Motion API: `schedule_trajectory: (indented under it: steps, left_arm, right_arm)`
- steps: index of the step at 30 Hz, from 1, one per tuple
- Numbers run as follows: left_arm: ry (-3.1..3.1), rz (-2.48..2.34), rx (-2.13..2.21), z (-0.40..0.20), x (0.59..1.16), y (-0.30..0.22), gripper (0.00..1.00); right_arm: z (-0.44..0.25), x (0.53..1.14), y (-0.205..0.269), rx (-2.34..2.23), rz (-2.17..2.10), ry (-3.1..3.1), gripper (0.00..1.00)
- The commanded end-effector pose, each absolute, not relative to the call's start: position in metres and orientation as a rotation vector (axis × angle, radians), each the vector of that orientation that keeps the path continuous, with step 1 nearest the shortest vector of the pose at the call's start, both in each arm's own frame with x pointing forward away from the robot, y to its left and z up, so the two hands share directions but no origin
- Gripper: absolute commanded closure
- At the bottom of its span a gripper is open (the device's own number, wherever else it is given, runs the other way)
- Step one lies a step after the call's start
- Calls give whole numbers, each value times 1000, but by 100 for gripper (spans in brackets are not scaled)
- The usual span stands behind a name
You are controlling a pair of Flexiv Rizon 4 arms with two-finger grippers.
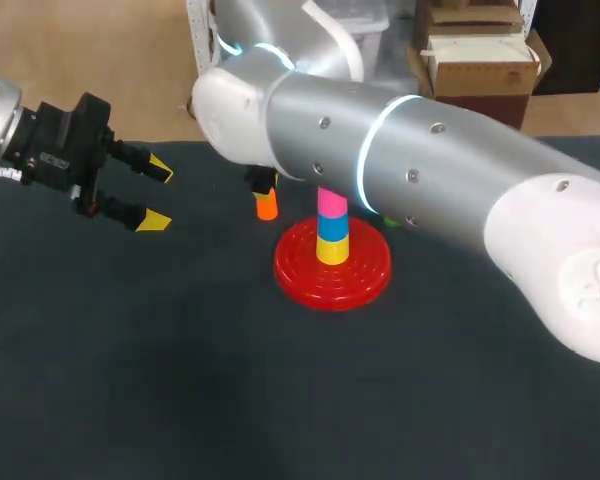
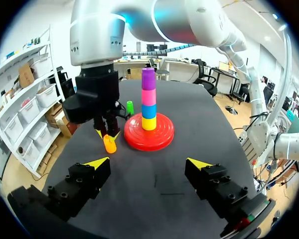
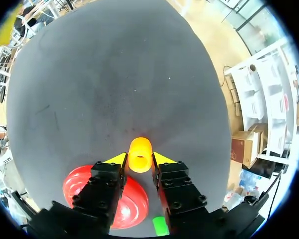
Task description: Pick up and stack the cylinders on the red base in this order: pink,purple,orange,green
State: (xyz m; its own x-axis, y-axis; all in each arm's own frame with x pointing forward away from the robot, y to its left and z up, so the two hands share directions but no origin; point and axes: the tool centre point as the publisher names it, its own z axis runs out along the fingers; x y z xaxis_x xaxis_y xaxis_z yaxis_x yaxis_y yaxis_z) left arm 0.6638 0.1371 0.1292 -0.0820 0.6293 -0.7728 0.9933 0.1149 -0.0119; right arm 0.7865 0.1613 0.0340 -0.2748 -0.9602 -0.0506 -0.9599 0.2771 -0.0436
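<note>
Orange cylinder (image 3: 140,154): on the table beside the red base (image 1: 332,268), our right gripper (image 3: 139,158) pinching it.
Stacked: pink cylinder (image 2: 148,97), purple cylinder (image 2: 148,78).
To do: orange, then green cylinder (image 2: 130,107).
Left gripper (image 1: 158,194): wide open, empty.

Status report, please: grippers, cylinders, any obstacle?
Left gripper open. Right gripper shut on orange cylinder beside red base. Purple cylinder already stacked. Nothing in the way.

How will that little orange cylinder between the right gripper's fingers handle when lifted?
The small orange plastic cylinder looks rigid and probably light, so the right gripper should lift it easily. Its smooth round sides might slip between the fingers. Narrow and upright on the dark table, it could tip and roll if nudged.
</note>
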Motion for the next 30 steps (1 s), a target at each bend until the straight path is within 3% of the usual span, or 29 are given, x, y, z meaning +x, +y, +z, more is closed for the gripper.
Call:
schedule_trajectory:
  steps: [1, 14, 30]
  left_arm:
    - [1779, -756, 1576, 129, 662, 138, 0]
    - [1779, -756, 1576, 129, 662, 138, 0]
    - [1779, -756, 1576, 129, 662, 138, 0]
  right_arm:
    - [61, 790, 162, -1953, -2, 2597, 100]
    - [229, 752, 120, -1804, 44, 2354, 100]
    - [269, 688, 88, -1756, 106, 2392, 100]
